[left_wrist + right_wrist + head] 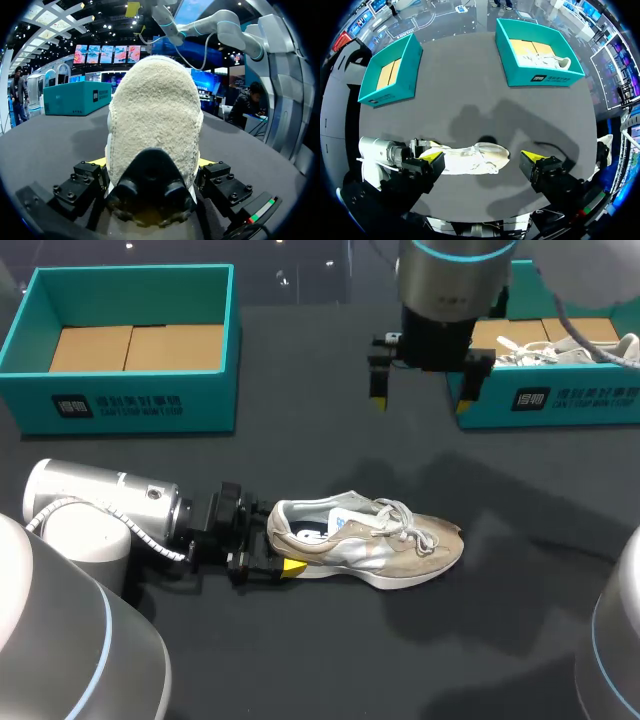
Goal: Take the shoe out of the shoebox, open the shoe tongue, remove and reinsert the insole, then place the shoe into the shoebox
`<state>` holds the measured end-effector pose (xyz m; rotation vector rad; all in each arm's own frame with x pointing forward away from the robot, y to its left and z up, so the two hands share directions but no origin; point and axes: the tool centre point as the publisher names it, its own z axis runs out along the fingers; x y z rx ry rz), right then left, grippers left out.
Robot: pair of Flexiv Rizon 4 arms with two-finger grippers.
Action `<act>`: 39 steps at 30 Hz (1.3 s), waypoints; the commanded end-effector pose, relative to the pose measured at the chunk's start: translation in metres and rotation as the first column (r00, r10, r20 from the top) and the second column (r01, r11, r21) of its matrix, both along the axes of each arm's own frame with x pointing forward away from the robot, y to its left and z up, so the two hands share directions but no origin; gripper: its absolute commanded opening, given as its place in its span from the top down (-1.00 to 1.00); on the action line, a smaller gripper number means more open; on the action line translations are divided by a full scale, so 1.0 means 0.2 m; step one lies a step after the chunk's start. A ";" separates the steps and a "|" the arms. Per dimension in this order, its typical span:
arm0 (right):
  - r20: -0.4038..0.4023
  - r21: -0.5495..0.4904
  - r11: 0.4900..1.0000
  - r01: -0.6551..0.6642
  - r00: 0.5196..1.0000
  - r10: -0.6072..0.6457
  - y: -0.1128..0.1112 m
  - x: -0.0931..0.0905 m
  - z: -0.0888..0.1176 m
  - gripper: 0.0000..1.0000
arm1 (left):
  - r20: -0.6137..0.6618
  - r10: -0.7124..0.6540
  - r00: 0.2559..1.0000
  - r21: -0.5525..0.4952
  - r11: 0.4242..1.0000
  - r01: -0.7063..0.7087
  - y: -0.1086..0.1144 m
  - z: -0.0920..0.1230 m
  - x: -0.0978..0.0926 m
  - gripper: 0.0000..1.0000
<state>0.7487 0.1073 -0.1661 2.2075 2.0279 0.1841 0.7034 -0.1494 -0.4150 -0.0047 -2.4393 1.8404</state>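
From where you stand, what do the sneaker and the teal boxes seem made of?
Sneaker: fuzzy, matte beige heel suggests suede or fleece; smoother grey side panels, perhaps synthetic. Teal boxes: likely cardboard, matte printed walls, plain brown floor inside.

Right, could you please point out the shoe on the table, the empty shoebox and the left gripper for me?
shoe (380, 550): head view, on its grey side panel.
empty shoebox (210, 400): head view, on its front wall.
left gripper (276, 543): head view, midway between its fingertips, at the heel.
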 end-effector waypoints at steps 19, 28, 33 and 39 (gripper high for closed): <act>0.007 -0.130 0.991 -0.007 1.000 0.008 0.39 0.00 -0.14 -1.00 | 0.001 0.002 1.000 0.000 1.000 -0.002 0.00 0.00 -0.01 1.00; -0.063 -0.202 0.979 0.040 0.997 -0.053 0.50 -0.13 -0.24 -1.00 | 0.001 0.002 1.000 0.000 1.000 -0.002 0.00 0.00 -0.01 1.00; -0.079 -0.206 0.977 0.049 0.995 -0.067 0.51 -0.19 -0.32 -1.00 | 0.001 0.002 1.000 0.000 1.000 -0.002 0.00 0.00 -0.01 1.00; -0.087 -0.201 0.978 0.051 0.994 -0.069 0.51 -0.25 -0.42 -1.00 | 0.001 0.002 1.000 0.000 1.000 -0.002 0.00 0.00 -0.01 1.00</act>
